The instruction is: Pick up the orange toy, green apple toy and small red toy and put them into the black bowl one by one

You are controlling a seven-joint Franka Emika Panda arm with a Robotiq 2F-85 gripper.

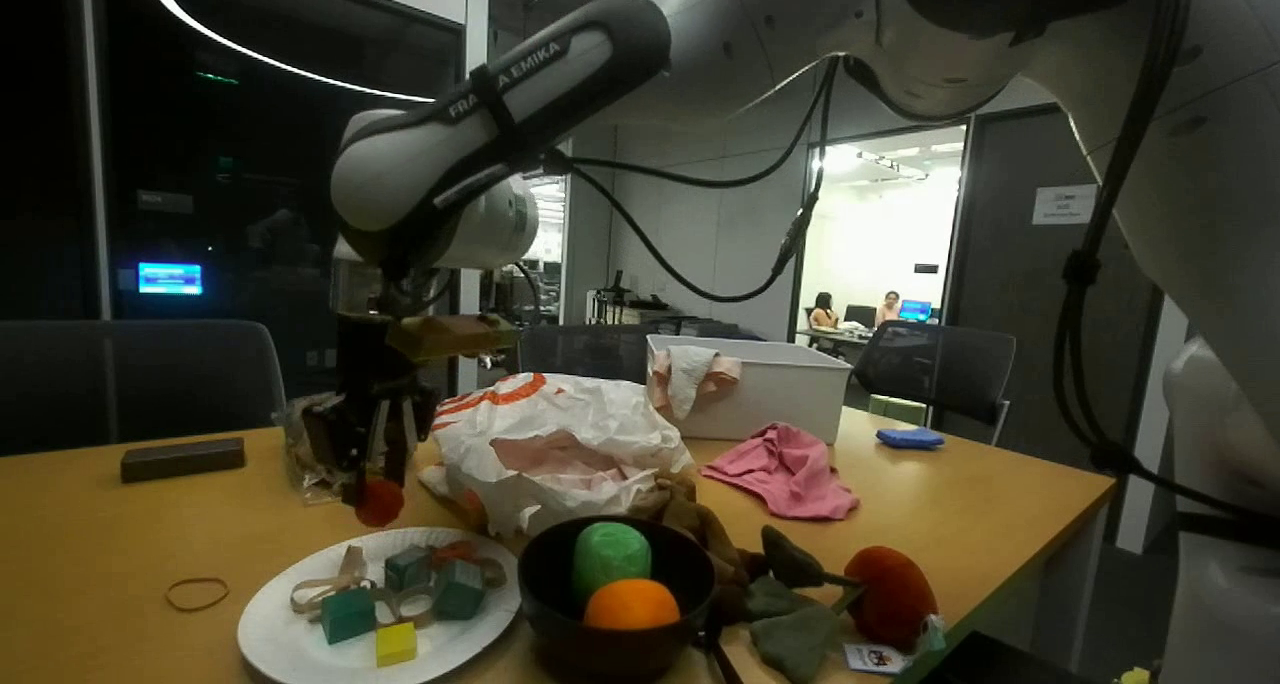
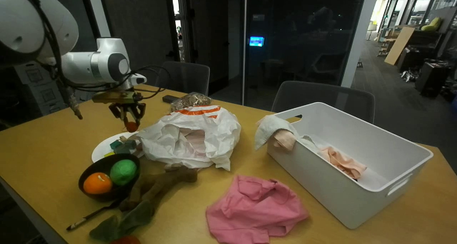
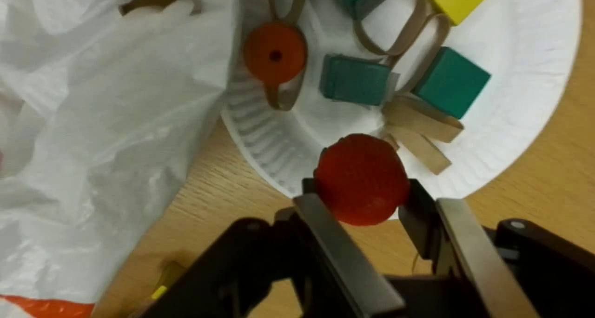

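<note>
Your bench (image 2: 46, 147) lies below the hand (image 3: 362, 192). On it, the white plate (image 1: 285, 639) sits low, close to the hand. The black bowl (image 1: 570, 644) is also lower than the hand, across the plate from it. In the bowl, the green apple toy (image 1: 612, 554) is nearer the hand and the orange toy (image 1: 632, 604) is farther. The hand pinches the small red toy (image 3: 362, 178). That toy looks round, so you likely need no turn: go across the plate, then down.

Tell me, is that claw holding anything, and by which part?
Yes: the gripper holds the small red toy by two opposite sides, one jaw at its left and one at its right in the wrist view.
</note>
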